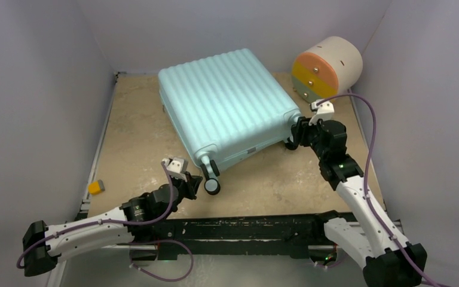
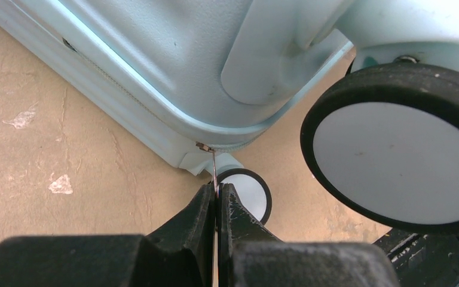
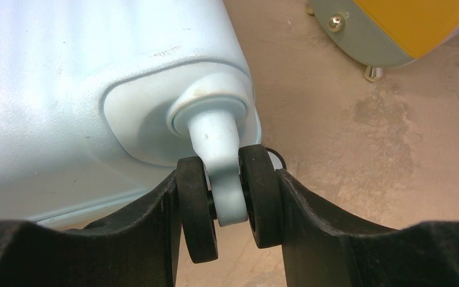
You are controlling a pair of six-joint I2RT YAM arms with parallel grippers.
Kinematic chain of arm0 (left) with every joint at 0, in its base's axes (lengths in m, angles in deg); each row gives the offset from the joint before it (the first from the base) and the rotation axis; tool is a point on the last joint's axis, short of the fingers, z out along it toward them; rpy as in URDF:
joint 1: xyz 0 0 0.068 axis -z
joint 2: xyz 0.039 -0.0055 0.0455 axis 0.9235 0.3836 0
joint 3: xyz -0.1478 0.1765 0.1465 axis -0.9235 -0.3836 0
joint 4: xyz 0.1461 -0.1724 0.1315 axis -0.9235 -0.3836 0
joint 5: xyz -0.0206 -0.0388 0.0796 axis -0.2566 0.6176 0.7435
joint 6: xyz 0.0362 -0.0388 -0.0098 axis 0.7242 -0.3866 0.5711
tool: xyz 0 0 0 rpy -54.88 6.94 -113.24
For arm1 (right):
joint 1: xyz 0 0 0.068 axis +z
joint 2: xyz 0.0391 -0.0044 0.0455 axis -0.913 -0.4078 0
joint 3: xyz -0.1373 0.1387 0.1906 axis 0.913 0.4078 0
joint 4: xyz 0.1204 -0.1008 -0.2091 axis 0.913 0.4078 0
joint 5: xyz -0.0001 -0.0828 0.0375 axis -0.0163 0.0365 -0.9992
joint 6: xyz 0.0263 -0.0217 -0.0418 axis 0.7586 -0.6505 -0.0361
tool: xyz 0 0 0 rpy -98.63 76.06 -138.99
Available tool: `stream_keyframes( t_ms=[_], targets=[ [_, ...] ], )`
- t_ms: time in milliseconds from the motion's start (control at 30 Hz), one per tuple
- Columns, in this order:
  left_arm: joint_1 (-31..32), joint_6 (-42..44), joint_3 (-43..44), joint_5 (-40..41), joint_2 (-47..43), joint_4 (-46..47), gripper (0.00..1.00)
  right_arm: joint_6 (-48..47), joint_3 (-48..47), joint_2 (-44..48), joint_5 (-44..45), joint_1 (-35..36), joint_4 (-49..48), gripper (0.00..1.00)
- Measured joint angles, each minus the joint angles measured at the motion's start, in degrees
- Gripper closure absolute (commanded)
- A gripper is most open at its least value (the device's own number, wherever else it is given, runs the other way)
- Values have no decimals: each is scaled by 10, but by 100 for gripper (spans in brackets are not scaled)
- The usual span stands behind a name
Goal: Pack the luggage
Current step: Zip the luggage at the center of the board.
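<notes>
Suitcase: the pale teal hard-shell suitcase (image 1: 227, 101) lies flat on the table (image 1: 137, 119), in the upper middle of the top view. Its ribbed shell faces up and its wheeled end points to the lower edge of the frame.
Lid: the two shells lie together, so I see nothing of the inside.
Left gripper: my left gripper (image 2: 217, 192) is at the lower left corner of the case. The jaws are fully pressed together and pinch the thin metal zip pull (image 2: 214, 167), which hangs from the slider just at the corner of the seam.
Right gripper: my right gripper (image 3: 222, 209) is at the lower right corner. It stands about half open, with one finger against each outer side of the twin caster wheel (image 3: 196, 209), so it clamps that wheel and, I think, steadies the case.
Other things: a round drawer unit (image 1: 326, 69) with orange, yellow and green fronts lies on its side in the upper right, near the case but not touching it. A small orange block (image 1: 96, 187) sits at the left edge, well apart from the case.
Progress: I cannot tell how much of the zip is closed, because the seam runs out of the wrist view on both sides.
Judgement: with the lid down and the pull in hand, I believe we are at the zip step. If the case is packed, what is left is to run the slider around the seam. If not, the zip must first open.
</notes>
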Motion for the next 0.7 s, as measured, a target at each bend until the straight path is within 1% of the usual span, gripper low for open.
stream_keyframes(
  t_ms=[200, 400, 700],
  targets=[
    [25, -10, 0, 8, -27, -28, 100, 14, 0, 15, 35, 8, 14, 100],
    [48, -33, 13, 30, -19, -48, 100, 22, 0, 2, 54, 6, 16, 100],
    [55, -73, 23, 39, -19, -68, 100, 22, 5, -16, 48, -2, -26, 100]
  ],
)
